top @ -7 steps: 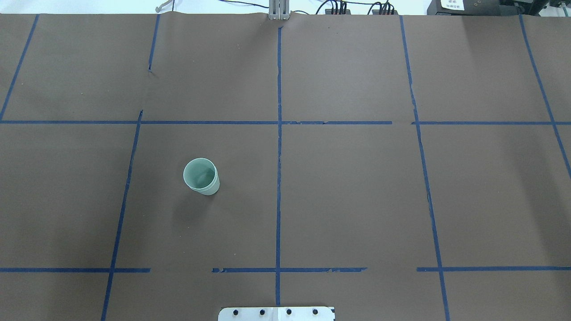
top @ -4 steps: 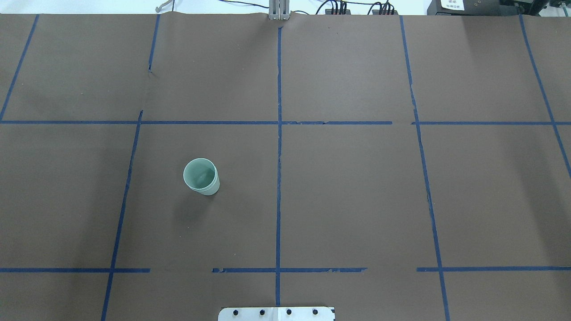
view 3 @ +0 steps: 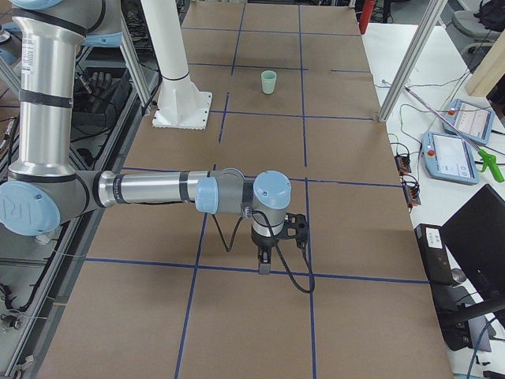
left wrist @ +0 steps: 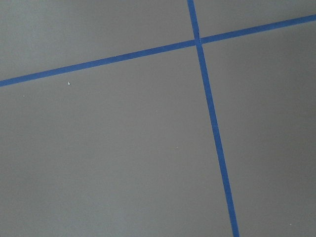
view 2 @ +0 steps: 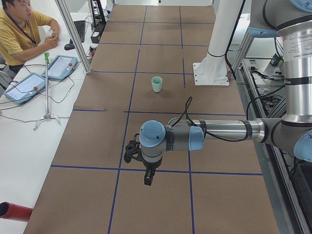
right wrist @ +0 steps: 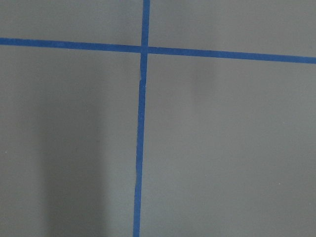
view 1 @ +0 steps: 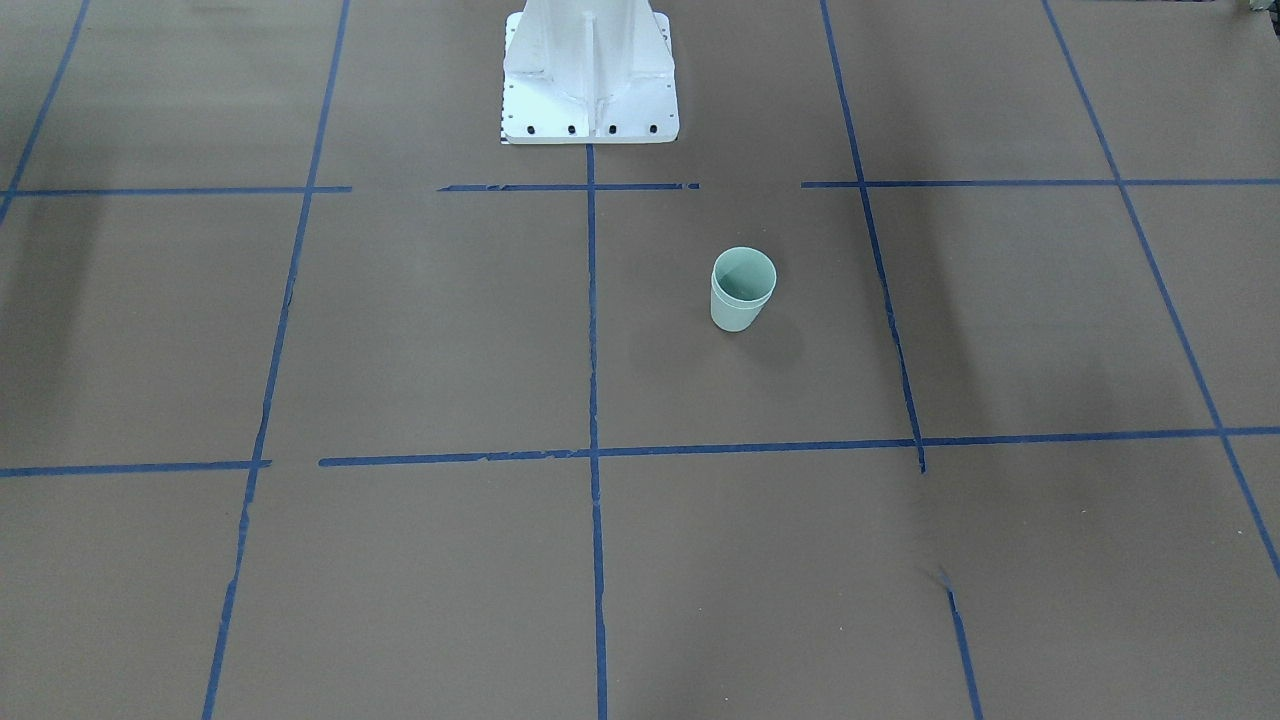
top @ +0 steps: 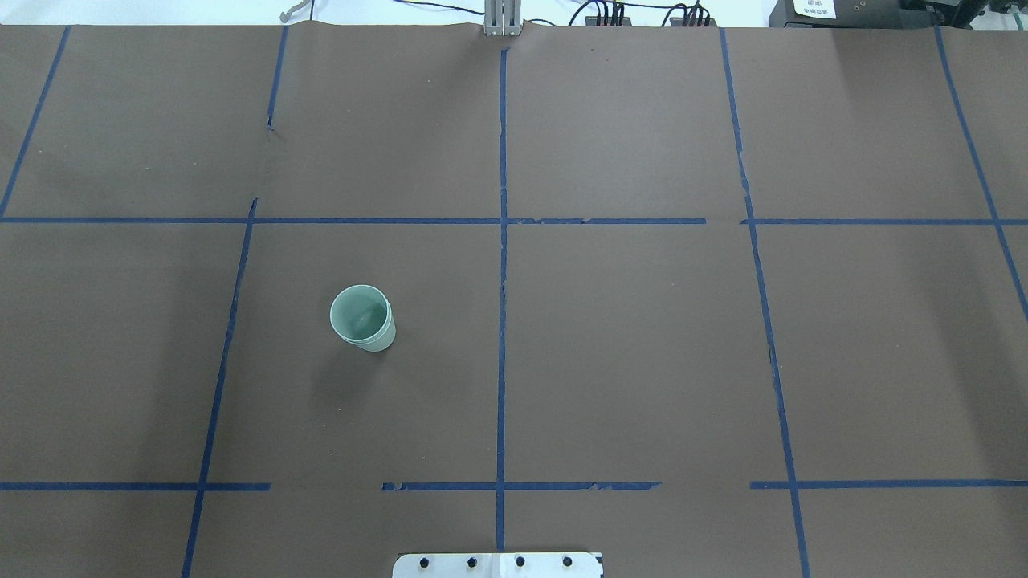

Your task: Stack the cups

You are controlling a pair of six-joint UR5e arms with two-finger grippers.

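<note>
The nested cups point(top: 362, 318) stand far from the left gripper point(view 2: 147, 177) and right gripper point(view 3: 264, 264), whose opening cannot be told.

place: probably robotics lab | cues: tape-gridded table point(top: 642, 361); teach pendants point(view 2: 61, 67); seated operator point(view 2: 22, 27)

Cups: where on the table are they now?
In the overhead view the cups stand nested on the robot's left, in the grid square just left of the central tape line.

delta | overhead view | cups point(top: 362, 318) | no shift visible since earlier frames
</note>
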